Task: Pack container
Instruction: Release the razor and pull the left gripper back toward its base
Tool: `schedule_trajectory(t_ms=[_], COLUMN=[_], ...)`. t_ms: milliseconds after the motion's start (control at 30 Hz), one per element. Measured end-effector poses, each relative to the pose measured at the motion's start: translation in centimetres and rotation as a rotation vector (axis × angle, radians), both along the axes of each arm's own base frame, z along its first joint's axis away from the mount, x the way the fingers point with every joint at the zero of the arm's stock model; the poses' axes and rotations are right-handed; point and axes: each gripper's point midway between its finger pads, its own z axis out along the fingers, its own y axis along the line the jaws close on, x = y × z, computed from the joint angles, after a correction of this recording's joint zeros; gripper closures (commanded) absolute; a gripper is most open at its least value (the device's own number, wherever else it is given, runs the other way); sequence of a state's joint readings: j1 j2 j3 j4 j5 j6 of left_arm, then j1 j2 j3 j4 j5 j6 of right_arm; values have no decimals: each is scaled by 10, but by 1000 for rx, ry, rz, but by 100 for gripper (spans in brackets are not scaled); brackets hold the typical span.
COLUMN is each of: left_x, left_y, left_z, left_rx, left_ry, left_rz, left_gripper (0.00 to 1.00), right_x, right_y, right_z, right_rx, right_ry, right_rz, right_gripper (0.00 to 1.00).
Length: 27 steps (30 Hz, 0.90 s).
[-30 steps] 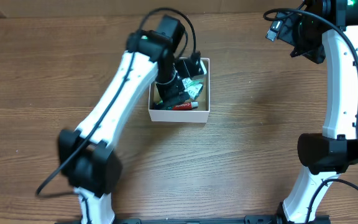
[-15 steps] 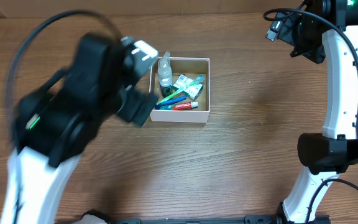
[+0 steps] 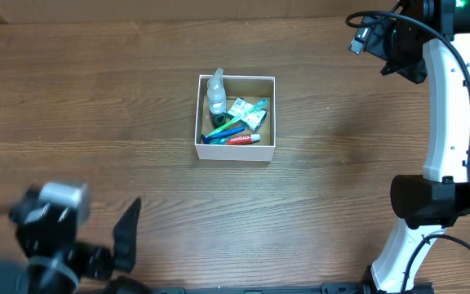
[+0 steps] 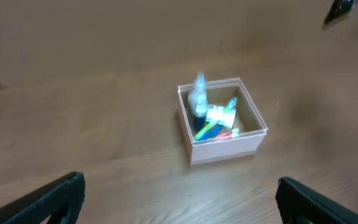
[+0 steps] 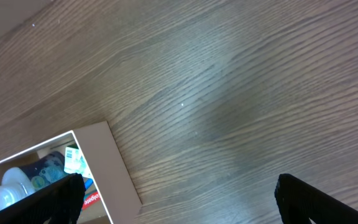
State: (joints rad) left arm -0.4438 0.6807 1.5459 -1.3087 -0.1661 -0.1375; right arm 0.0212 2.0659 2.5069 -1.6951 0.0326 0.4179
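The container (image 3: 235, 151), a small square white-walled box, sits mid-table. It holds a clear bottle (image 3: 216, 93), a blue-green toothbrush (image 3: 233, 124), a toothpaste tube (image 3: 239, 140) and a small packet (image 3: 239, 109). It also shows in the left wrist view (image 4: 222, 151) and the right wrist view (image 5: 110, 168). My left gripper (image 4: 178, 199) is open and empty, pulled back to the near left corner of the table (image 3: 125, 237). My right gripper (image 5: 178, 199) is open and empty, held high at the far right (image 3: 386, 45).
The wooden table (image 3: 357, 163) is bare around the box. The right arm's white links (image 3: 451, 122) stand along the right edge. A cable (image 3: 374, 16) loops at the right arm's wrist.
My left arm has drawn out of the container and swung back to the near left corner, leaving the items in the box. The right arm has not moved.
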Motion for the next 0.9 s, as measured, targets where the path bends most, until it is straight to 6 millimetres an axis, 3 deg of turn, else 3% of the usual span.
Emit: schedule_trajectory(t_ms=[133, 233, 367, 467, 900], left_x=[-7, 8, 41, 59, 81], left_y=[4, -3, -19, -30, -43], left_z=[-26, -63, -126, -160, -246], left_rx=[-103, -138, -152, -160, -252], left_ry=[-81, -77, -16, 1, 72], left_rz=[28, 42, 61, 55, 93], left_gripper=[0, 0, 0, 0, 0], right_x=[0, 0, 0, 0, 0], right_y=[0, 0, 0, 0, 0], right_z=[0, 0, 0, 0, 0], right_rx=[0, 0, 0, 0, 0], right_ry=[0, 0, 0, 0, 0], right_rz=[0, 0, 0, 0, 0], right_gripper=[0, 0, 0, 0, 0])
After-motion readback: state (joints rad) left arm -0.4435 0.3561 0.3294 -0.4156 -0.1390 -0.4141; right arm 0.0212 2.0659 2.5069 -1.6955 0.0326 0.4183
